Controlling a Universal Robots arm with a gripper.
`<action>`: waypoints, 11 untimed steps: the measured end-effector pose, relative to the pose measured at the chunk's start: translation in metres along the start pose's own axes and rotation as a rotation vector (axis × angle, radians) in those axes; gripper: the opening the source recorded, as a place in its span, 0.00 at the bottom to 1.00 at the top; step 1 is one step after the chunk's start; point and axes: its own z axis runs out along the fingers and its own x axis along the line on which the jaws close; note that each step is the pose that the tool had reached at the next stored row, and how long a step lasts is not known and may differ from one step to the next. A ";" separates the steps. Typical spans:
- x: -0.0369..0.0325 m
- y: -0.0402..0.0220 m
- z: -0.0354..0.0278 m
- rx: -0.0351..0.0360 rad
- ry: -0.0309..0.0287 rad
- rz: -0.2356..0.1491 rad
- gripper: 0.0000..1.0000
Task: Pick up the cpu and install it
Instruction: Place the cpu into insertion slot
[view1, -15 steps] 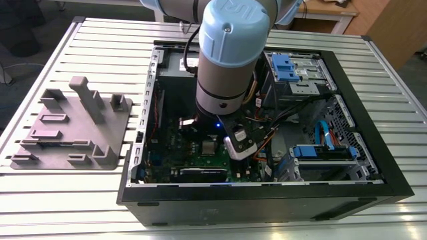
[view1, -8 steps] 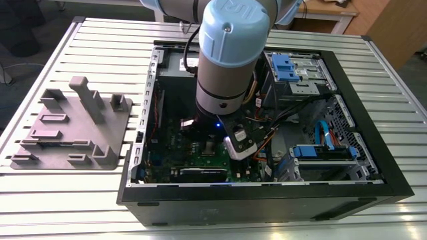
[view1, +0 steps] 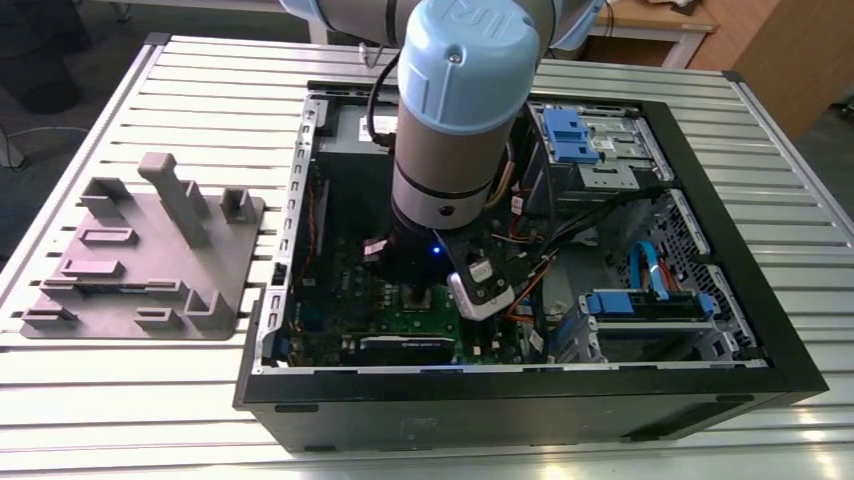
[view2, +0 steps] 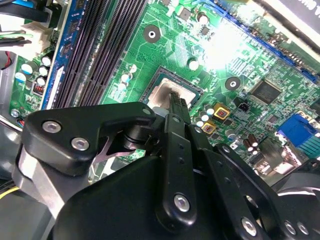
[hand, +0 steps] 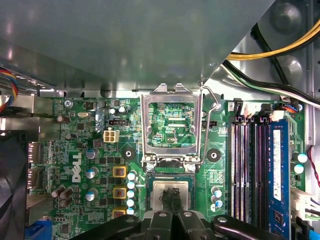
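Cpu (hand: 159, 191): silvery square, laid flat in the dark socket (hand: 148, 190) of the green motherboard (hand: 90, 150), just beside the upright metal frame (hand: 171, 125).
Claw (hand: 173, 197): fingers pressed together, tips set at the cpu's middle, nothing pinched.
Motherboard is housed in an open computer case (view1: 534, 385) on the slatted tabletop (view1: 147, 400).

Tight quarters! In the exterior view the arm (view1: 454, 120) reaches straight down into the open computer case (view1: 534, 405), and from above is the one clear lane. At three o'clock of its wrist, cables (view1: 561, 235) and a blue drive cage (view1: 641, 308) crowd in. At nine o'clock stands the case wall (view1: 296, 250). In the first wrist view the hand (hand: 171, 196), fingers drawn together, sits just beside the upright socket frame (hand: 171, 125), with memory slots (hand: 245, 170) walling off one flank.
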 end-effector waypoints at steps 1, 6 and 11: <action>0.0000 0.0000 0.0000 0.0000 -0.0001 0.000 0.11; 0.0000 0.0000 0.0000 0.0000 -0.0003 0.007 0.11; 0.0006 -0.0001 0.0012 -0.0003 -0.0009 0.009 0.11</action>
